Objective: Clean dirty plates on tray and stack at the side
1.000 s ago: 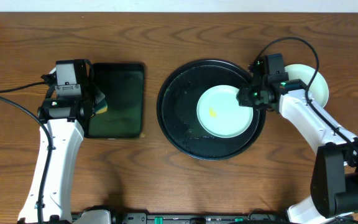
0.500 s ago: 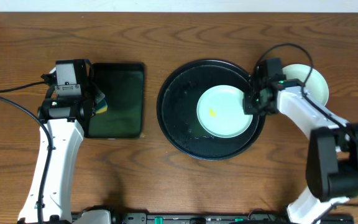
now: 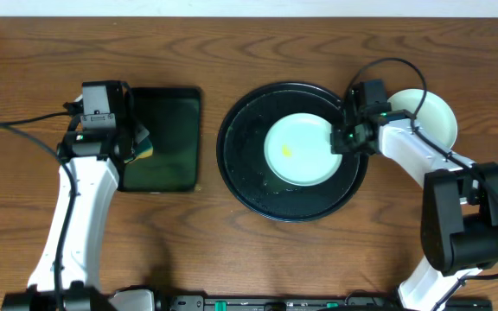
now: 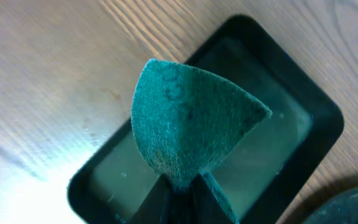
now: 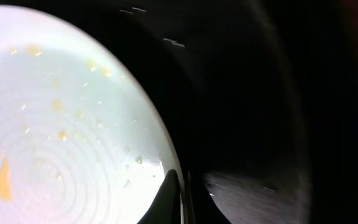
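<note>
The smudged plate (image 3: 299,151) has slid left inside the round tray (image 3: 240,177), moved by the right pincer (image 3: 350,138), which seems nipped shut on its rim. No wiping has begun. The left pincer (image 4: 184,190) clamps a sponge (image 4: 188,124) over the narrow tray (image 4: 303,118). The right arm half covers the side plates (image 3: 437,117), so their count is unclear.
</note>
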### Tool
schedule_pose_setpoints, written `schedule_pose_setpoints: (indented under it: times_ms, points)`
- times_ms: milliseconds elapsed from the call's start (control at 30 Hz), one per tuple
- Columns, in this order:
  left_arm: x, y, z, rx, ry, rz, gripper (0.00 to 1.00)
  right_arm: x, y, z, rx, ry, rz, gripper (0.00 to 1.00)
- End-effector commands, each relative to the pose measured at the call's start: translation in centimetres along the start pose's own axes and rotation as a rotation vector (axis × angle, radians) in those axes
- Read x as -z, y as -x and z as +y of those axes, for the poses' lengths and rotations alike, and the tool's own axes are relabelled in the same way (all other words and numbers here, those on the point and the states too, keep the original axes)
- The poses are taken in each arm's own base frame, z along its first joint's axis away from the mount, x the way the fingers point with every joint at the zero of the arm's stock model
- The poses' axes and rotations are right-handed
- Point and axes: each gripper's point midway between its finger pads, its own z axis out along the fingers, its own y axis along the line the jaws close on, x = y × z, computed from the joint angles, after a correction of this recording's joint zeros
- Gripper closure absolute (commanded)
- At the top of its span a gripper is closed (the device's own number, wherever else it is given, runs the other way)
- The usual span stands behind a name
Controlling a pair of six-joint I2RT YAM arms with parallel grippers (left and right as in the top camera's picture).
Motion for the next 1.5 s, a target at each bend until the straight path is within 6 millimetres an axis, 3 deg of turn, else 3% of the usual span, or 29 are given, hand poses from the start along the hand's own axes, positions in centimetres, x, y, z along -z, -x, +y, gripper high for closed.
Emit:
schedule_pose_setpoints:
  times_ms: [0, 200, 500, 633, 833, 933, 1033, 1233, 1333, 1467]
  points:
    - [-1.8, -1.3, -1.3, -0.065, -0.061, 0.077, 0.92, -0.8, -0.3, 2.7, -0.025, 0.051, 0.006, 0.99]
    - [-5.5, -2.9, -3.7, -0.092, -0.150, 0.174, 0.92, -1.0, 0.2, 4.5, -0.033, 0.070, -0.028, 0.99]
    - [-12.1, -5.3, -3.2, -0.097, -0.097, 0.249, 0.93, -1.0, 0.2, 4.7, -0.031, 0.073, -0.030, 0.99]
    - [-12.9, -5.6, -3.0, -0.099, -0.083, 0.252, 0.93, -1.0, 0.2, 4.7, -0.031, 0.072, -0.028, 0.99]
    - [-13.2, -4.1, -1.4, -0.128, 0.018, 0.173, 0.92, -1.0, 0.2, 4.7, -0.031, 0.072, -0.028, 0.99]
    - [-12.1, -3.3, -1.8, -0.134, -0.002, 0.145, 0.93, -1.0, 0.1, 4.9, -0.026, 0.074, -0.026, 0.99]
    - [-9.5, -1.4, -3.1, -0.122, -0.066, 0.082, 0.93, -1.0, 0.0, 5.2, -0.011, 0.076, -0.024, 0.99]
    - [-1.4, 2.0, -6.5, -0.101, -0.298, -0.041, 0.93, -1.1, 0.0, 6.1, 0.012, 0.087, -0.036, 0.99]
    - [0.9, 2.3, -6.6, -0.068, -0.332, -0.059, 0.93, -1.1, 0.1, 6.1, 0.011, 0.088, -0.038, 0.99]
    - [1.2, 0.4, -6.2, -0.012, -0.319, 0.021, 0.93, -1.1, 0.1, 6.1, 0.012, 0.088, -0.037, 0.99]
